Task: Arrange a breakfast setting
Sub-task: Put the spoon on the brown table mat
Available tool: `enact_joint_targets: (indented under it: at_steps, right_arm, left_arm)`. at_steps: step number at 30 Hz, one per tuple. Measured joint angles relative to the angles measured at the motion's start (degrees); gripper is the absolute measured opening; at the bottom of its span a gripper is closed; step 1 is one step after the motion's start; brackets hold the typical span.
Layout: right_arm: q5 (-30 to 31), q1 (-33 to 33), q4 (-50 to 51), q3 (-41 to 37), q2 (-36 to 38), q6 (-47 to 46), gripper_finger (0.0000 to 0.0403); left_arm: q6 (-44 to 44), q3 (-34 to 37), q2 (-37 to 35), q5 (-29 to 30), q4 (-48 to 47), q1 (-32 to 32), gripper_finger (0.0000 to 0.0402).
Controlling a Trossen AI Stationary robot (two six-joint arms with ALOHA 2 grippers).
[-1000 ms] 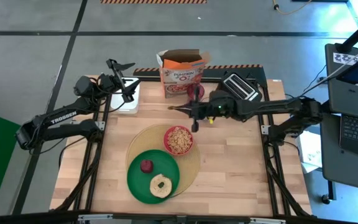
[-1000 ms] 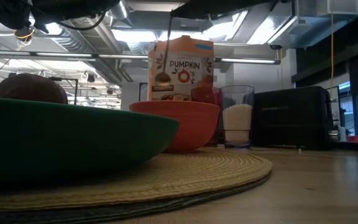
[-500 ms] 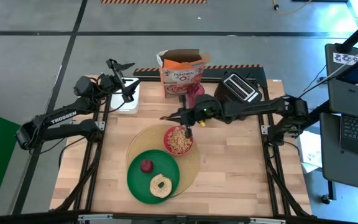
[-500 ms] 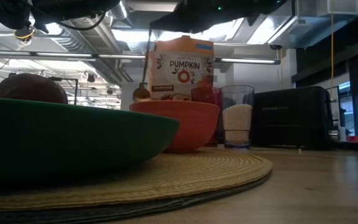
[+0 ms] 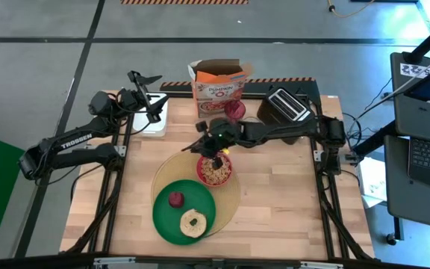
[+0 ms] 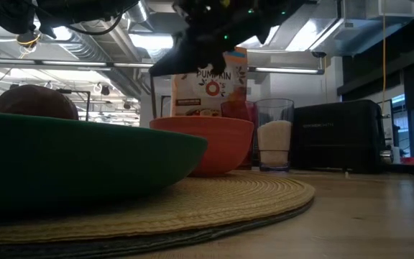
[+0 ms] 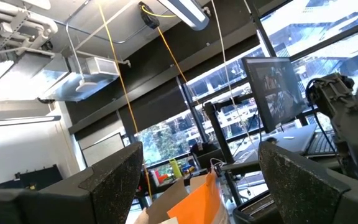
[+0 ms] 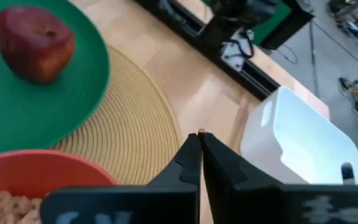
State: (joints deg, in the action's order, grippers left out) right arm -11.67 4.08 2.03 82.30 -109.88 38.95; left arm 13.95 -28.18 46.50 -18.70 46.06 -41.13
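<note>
A round tan placemat [image 5: 234, 196] lies on the table. On it stand a green plate [image 5: 166, 217] with a dark-red fruit [image 5: 175, 199] and a bread ring [image 5: 193, 222], and a red bowl [image 5: 215, 170] holding cereal. My right gripper [image 5: 206, 146] hovers over the bowl's far left rim, shut on a gold spoon [image 6: 152, 97]. The spoon's lower end is hidden behind the bowl and plate in the low view. My left gripper [image 5: 149, 104] is open and raised over the white bin [image 5: 154, 119] at the far left. My right gripper pinches the spoon's handle between its two shut fingers. Only a gold tip [image 8: 201, 132] shows at the fingertips in the right wrist view. The fingers slant downward from the table's right. The spoon hangs nearly upright below them [image 6: 152, 86].
A cereal box [image 5: 219, 90], a red cup [image 5: 235, 109], a glass [image 6: 274, 137] and a black toaster [image 5: 288, 106] stand along the far edge behind the bowl. Bare wood lies to the right of the placemat [image 5: 282, 194].
My right gripper has moved toward the table's left edge, from behind the red bowl to over its far left rim. It has gone down, staying shut on the spoon. The spoon has sunk, and its lower end now drops out of sight behind the bowl and plate.
</note>
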Motion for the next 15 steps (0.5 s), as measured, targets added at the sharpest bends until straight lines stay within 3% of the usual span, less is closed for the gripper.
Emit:
enact_joint_targets:
  at_steps: [9, 15]
  right_arm:
    - [-0.89, -1.91, 5.25, 4.66, -3.43, 7.82, 0.0005]
    - [-0.95, -2.38, 6.05, 4.75, -3.46, 8.01, 0.0005]
  left_arm:
    - [0.20, 0.00, 0.00, -0.01, -0.06, 0.00, 0.0314]
    - [0.18, 0.00, 0.00, 0.00, -0.04, -0.01, 0.0314]
